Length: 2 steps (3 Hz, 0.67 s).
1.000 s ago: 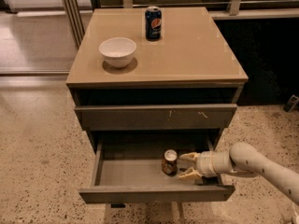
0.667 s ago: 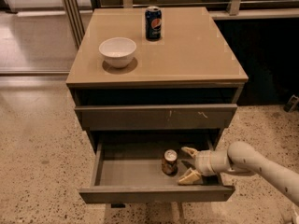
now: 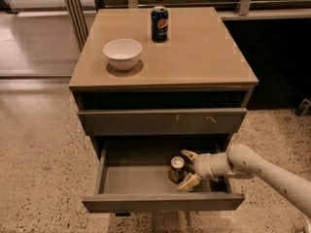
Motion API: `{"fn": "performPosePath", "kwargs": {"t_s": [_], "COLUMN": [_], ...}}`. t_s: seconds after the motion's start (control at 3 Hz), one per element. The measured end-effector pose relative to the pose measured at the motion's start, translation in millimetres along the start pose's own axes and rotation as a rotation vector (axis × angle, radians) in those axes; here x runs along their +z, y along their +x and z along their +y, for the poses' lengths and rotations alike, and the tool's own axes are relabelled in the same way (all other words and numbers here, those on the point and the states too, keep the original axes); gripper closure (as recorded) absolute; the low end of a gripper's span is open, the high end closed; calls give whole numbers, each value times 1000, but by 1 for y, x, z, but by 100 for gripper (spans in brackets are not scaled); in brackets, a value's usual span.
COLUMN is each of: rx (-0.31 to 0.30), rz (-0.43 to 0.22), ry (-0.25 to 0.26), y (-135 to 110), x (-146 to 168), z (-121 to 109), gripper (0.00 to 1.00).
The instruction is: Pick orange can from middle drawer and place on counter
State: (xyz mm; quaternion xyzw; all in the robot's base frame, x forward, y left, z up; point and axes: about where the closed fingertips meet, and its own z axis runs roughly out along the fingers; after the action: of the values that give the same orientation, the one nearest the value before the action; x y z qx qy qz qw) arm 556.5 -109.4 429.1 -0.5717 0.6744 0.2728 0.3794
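The orange can [image 3: 175, 168] stands upright inside the open middle drawer [image 3: 160, 202], right of its centre. My gripper [image 3: 183, 171] reaches into the drawer from the right, level with the can. It is open, with one finger [image 3: 188, 155] behind the can and the other [image 3: 188, 181] in front of it, both at the can's right side. I cannot tell whether they touch it. The tan counter [image 3: 199, 52] is the top of the cabinet above.
A dark blue Pepsi can [image 3: 159, 24] stands at the back of the counter, and a white bowl [image 3: 122, 53] sits at its left. The drawer front with pale scratch marks [image 3: 163, 122] is above the open drawer. Speckled floor lies all around.
My gripper has moved left toward the orange can and its fingers have spread wider, now straddling the can's right side. The can has not moved.
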Motion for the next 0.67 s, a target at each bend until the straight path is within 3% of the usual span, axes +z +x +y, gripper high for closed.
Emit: {"fn": "performPosePath", "kwargs": {"t_s": [0.33,0.67], "rx": [-19,-35], "rz": [-21,-25], "ry": [-21,-41], "y": [-10,-14], "x": [15,26], "z": [-3,-3], "gripper": [13,32]}}
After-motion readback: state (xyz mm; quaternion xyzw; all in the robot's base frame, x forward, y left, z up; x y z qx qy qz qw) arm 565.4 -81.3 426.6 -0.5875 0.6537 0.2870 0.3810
